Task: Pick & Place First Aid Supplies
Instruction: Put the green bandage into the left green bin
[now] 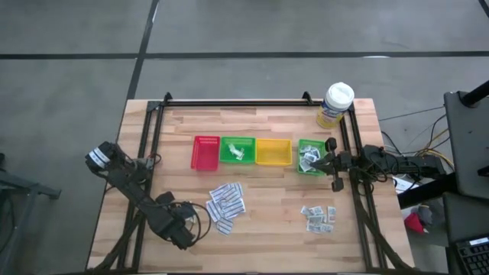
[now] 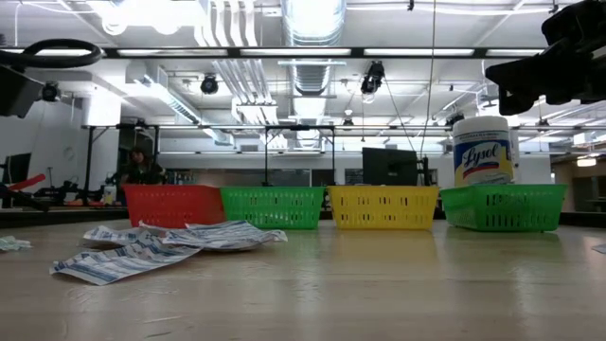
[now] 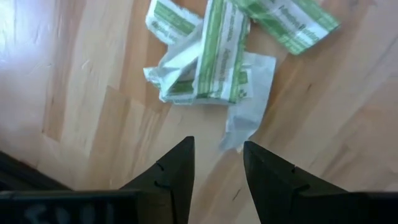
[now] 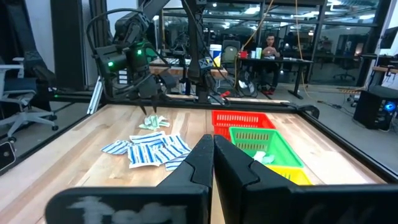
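Wooden tabletop lay under the left gripper, fingers apart just short of crumpled green sachets, where overlapping packets risked a double pick, while the right gripper hung closed near the trays.

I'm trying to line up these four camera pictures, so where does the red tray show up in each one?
High view: red tray, leftmost in the row of four, at table centre.
Low view: left of centre, at the row's left end.
Left wrist view: not in it.
Right wrist view: right of centre, farthest tray.
Shared landmark: the green tray beside it.
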`<act>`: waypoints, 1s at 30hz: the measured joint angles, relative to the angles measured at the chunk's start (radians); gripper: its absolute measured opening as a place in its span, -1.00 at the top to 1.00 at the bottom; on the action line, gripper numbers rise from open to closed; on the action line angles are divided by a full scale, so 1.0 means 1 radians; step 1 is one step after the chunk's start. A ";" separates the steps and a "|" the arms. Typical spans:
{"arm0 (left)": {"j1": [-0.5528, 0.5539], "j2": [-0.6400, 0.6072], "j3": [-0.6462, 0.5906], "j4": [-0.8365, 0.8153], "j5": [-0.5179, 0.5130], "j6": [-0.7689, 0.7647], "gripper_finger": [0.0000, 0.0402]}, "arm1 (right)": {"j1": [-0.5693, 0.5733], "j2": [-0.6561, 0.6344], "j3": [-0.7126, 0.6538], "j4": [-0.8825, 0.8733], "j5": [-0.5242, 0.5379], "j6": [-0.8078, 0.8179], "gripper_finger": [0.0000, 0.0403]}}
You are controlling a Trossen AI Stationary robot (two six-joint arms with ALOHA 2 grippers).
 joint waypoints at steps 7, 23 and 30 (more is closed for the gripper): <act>0.000 0.000 -0.017 0.010 -0.031 0.002 0.29 | 0.000 0.000 0.000 0.000 0.000 0.003 0.96; 0.000 -0.002 -0.078 0.117 0.000 -0.019 0.40 | 0.000 0.000 0.000 0.000 0.000 0.008 0.96; -0.002 -0.002 -0.077 0.172 0.032 -0.048 0.74 | 0.000 0.000 0.000 -0.001 0.000 0.007 0.96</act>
